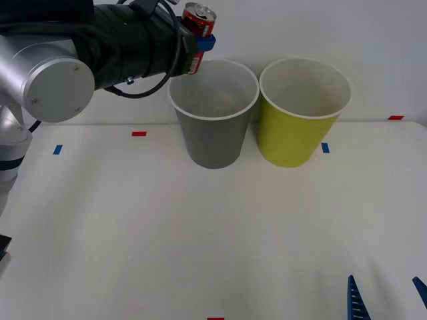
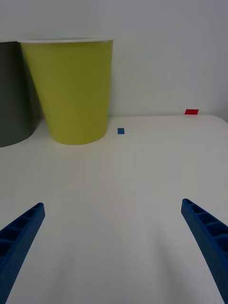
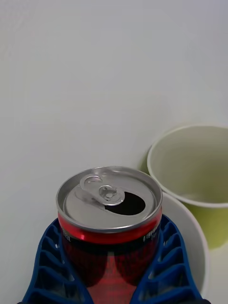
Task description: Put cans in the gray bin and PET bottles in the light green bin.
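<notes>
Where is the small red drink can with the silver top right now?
In the front view, the small red drink can is held aloft in the left gripper, above the far-left rim of the dark gray bin, left of the yellow-green bin.

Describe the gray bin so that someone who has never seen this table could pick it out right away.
On the white table, two tall tapered bins stand side by side at the far edge by the wall. The gray bin is the one on the robot's left, just below the left gripper holding the red can. Its dark gray wall sets it apart from the light green bin.
</notes>
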Controlling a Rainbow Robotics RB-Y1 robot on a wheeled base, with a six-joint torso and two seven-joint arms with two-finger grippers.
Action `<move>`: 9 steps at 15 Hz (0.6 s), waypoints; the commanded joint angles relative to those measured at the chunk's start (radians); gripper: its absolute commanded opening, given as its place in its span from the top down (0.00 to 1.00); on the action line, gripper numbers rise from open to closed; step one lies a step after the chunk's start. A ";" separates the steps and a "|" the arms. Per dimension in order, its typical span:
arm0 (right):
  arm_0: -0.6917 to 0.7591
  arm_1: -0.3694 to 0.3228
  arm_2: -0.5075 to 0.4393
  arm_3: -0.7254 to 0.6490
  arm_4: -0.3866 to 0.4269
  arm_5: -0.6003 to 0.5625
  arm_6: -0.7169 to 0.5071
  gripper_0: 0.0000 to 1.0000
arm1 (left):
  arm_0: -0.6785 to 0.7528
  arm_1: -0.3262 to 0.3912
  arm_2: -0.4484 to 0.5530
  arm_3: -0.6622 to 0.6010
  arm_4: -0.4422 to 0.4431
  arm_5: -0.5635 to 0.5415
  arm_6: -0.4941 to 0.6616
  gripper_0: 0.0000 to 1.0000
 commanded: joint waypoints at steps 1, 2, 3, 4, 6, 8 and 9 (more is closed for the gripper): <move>0.000 0.000 0.000 0.000 0.000 0.000 0.000 0.00 | -0.069 -0.012 -0.086 0.110 -0.003 -0.134 0.107 1.00; 0.000 0.000 0.000 0.000 0.000 0.000 0.000 0.00 | -0.081 -0.016 -0.110 0.133 -0.018 -0.170 0.133 1.00; 0.000 0.000 0.000 0.000 0.000 0.000 0.000 0.00 | -0.098 -0.018 -0.136 0.153 -0.044 -0.190 0.159 1.00; 0.000 0.000 0.000 0.000 0.000 0.000 0.000 0.00 | -0.120 -0.018 -0.168 0.173 -0.061 -0.219 0.212 1.00; 0.000 0.000 0.000 0.000 0.000 0.000 0.000 0.00 | -0.146 -0.018 -0.221 0.229 -0.104 -0.303 0.265 1.00; 0.000 0.000 0.000 0.000 0.000 0.000 0.000 0.00 | -0.155 -0.029 -0.240 0.295 -0.115 -0.392 0.274 1.00; 0.000 0.000 0.000 0.000 0.000 0.000 0.000 0.00 | -0.160 -0.033 -0.240 0.309 -0.115 -0.406 0.278 1.00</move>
